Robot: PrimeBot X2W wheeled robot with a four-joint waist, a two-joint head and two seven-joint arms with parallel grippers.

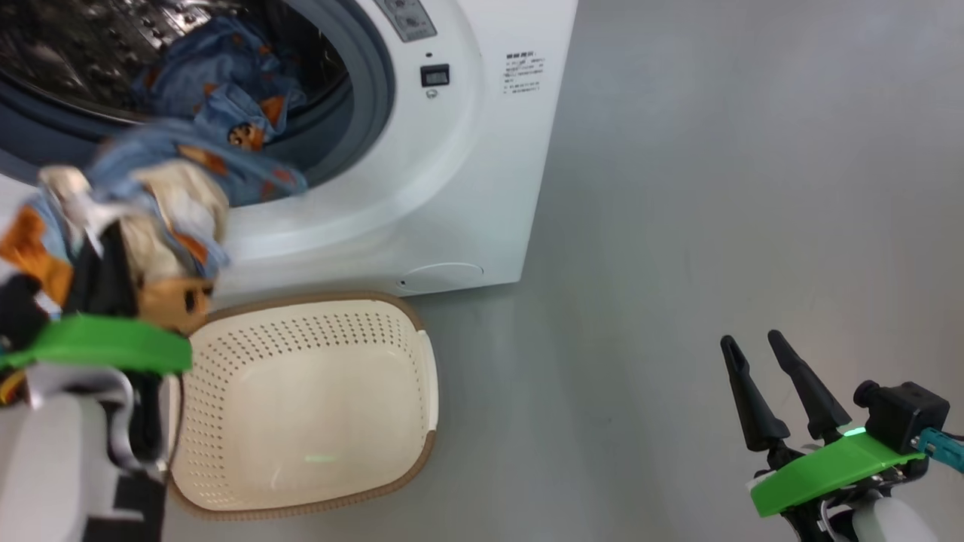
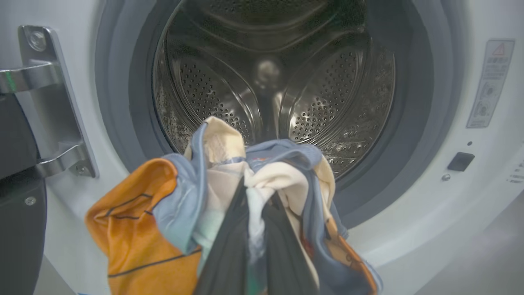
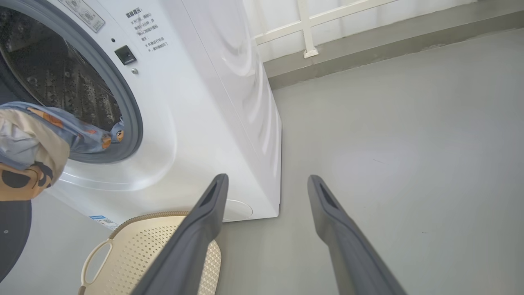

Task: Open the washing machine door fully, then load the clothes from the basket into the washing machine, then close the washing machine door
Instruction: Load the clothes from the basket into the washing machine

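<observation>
Green wrist plates (image 1: pixel 828 468), dark tapered fingers (image 1: pixel 751 399)

Glossy white casing on the washing machine (image 1: pixel 482 188), with shiny perforated steel in the drum (image 2: pixel 311 106) and matt grey rubber around the gasket (image 2: pixel 413 123). Soft crumpled cloth for the clothes (image 2: pixel 135 229); smooth perforated cream plastic for the basket (image 1: pixel 301 331).

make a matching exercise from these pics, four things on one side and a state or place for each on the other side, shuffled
Things
1. basket
2. left tool
3. right tool
4. washing machine door

States or places
A. open, holding nothing, above the floor
B. swung open on its hinge
C. shut on the clothes, in front of the drum
D. on the floor, in front of the washing machine

Pairs: 1-D, 2-C, 3-A, 4-B
</observation>
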